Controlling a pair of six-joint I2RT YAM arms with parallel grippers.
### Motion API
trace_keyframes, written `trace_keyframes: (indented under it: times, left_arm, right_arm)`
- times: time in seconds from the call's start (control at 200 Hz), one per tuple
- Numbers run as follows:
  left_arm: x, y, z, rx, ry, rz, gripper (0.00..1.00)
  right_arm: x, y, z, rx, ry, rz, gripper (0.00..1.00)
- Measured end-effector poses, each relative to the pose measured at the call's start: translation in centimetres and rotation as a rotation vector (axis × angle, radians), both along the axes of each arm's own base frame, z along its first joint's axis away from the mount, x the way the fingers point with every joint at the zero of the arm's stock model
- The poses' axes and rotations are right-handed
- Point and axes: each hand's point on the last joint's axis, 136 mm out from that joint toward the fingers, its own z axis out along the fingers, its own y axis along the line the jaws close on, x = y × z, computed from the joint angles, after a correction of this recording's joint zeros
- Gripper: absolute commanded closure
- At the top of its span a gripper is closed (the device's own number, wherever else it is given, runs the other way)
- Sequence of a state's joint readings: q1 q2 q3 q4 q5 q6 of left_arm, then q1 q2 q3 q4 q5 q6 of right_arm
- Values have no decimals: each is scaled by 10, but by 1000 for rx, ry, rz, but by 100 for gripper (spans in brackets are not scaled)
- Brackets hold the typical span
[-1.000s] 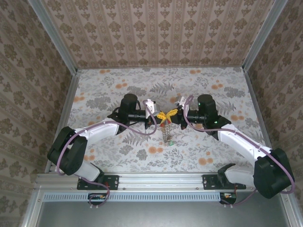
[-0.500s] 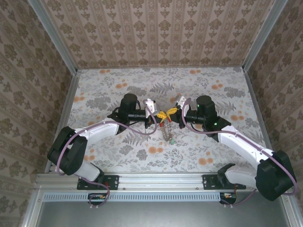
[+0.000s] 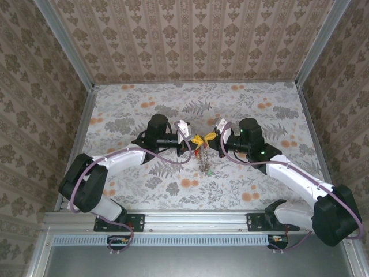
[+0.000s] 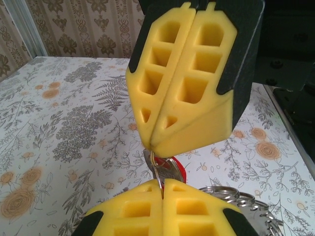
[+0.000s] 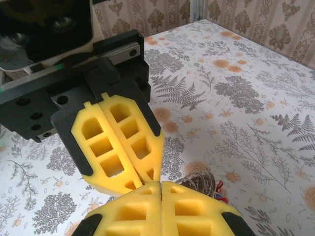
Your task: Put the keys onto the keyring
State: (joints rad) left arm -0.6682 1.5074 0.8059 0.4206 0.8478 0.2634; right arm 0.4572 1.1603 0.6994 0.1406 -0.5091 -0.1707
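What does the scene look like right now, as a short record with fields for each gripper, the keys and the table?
left gripper: shut, pinching a thin metal piece at its tips
right gripper: shut, tip to tip with the left gripper, touching the same piece
keys: bunched just below the two grippers
red key head: right beside the pinched piece
metal rings: clustered next to the red key head; which one is the keyring is unclear
table: floral cover

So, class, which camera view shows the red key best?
Left wrist: the red key hangs close and sharp below the fingers. Right wrist catches a red sliver; from the top it is a speck in the bunch.
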Motion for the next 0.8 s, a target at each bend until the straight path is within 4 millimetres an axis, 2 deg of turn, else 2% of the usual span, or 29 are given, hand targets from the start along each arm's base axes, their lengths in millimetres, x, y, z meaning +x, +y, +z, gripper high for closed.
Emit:
trace_keyframes:
  times: [0.185,0.335,0.48,0.65,0.8]
  left_arm:
    - [1,-1,1,-7,1,3,100]
    - [3,-2,0,-10,-4,3,100]
    - [6,-4,-3,-19,-11,12,100]
    - [5,-4,-19,-56,10,28,100]
    - [9,-8,-36,-96,38,47,100]
  right_arm:
    - [4,-3,-2,-17,-12,-23,95]
    - [4,-3,-2,-18,-12,-25,99]
    - [4,-4,-3,-18,-11,-26,98]
    - [7,-7,-9,-29,-9,-51,98]
    - [10,-8,-25,-48,21,-64,99]
